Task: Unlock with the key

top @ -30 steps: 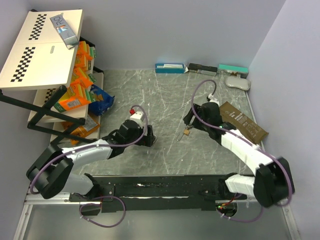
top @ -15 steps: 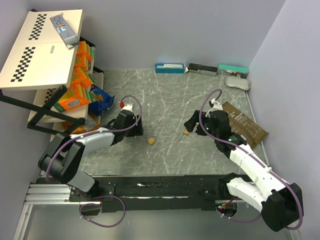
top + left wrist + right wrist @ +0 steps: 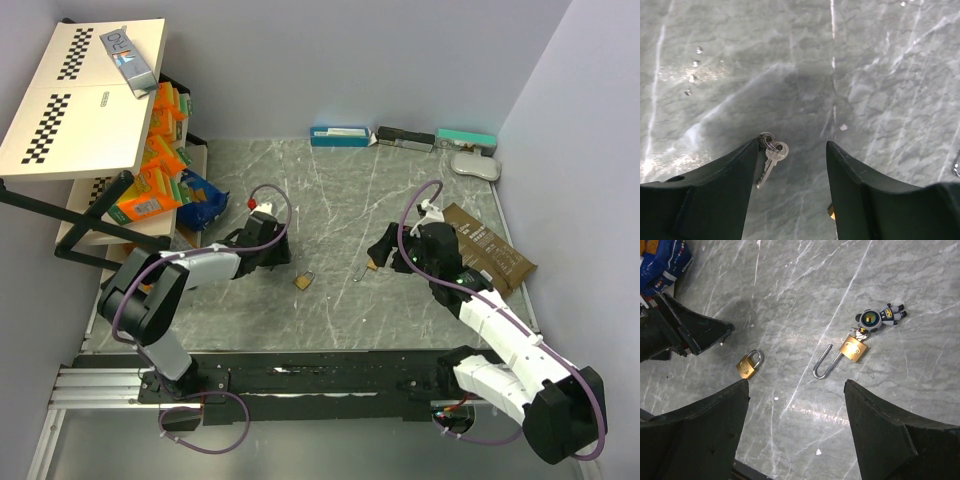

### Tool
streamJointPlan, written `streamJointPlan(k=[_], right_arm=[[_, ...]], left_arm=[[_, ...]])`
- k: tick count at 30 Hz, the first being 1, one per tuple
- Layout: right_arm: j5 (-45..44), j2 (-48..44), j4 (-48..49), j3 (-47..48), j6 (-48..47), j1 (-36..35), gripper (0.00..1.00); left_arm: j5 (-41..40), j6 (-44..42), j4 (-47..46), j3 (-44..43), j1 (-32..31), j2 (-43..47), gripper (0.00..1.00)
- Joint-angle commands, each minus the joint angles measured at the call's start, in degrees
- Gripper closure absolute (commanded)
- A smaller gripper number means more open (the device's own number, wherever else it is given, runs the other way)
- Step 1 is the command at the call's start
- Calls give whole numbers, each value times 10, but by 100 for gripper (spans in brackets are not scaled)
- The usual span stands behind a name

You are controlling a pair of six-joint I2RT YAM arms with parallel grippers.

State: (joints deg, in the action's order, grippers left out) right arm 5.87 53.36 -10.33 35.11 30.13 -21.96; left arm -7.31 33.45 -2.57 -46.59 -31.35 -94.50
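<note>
A small brass padlock [image 3: 303, 280] lies on the marble table [image 3: 330, 200], its shackle closed; it also shows in the right wrist view [image 3: 747, 365]. A long-shackle brass padlock [image 3: 855, 350] lies further right, one shackle end free of the body, an astronaut keychain [image 3: 880, 317] at its body. My left gripper [image 3: 276, 256] is open just left of the small padlock. In the left wrist view a silver key [image 3: 770, 159] on a ring lies on the table between the open fingers of the left gripper [image 3: 793, 145]. My right gripper [image 3: 796, 390] is open and empty, near the long-shackle padlock [image 3: 368, 267].
A rack [image 3: 150, 180] with orange snack packs and a blue bag [image 3: 203, 198] stands at the left. Flat boxes [image 3: 340, 135] line the back wall. A brown packet [image 3: 490, 245] and a white object [image 3: 475, 163] lie at the right.
My left gripper drew back to the left off the small padlock, which now lies bare on the table. My right arm pulled back from the long-shackle padlock.
</note>
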Motion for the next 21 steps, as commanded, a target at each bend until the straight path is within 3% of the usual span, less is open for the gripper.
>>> streamJointPlan(k=[1,11,21], right_arm=[[-1,0,14,0,-3,0,17],[13,31,30,5,3,0,17],[15,39,25,20,-2,1,17]], left_arm=[[40,-6,-35,1,1,2,38],[-11,-30,-21,34,1,82,38],[-18,-21,30,-7,1,7,50]])
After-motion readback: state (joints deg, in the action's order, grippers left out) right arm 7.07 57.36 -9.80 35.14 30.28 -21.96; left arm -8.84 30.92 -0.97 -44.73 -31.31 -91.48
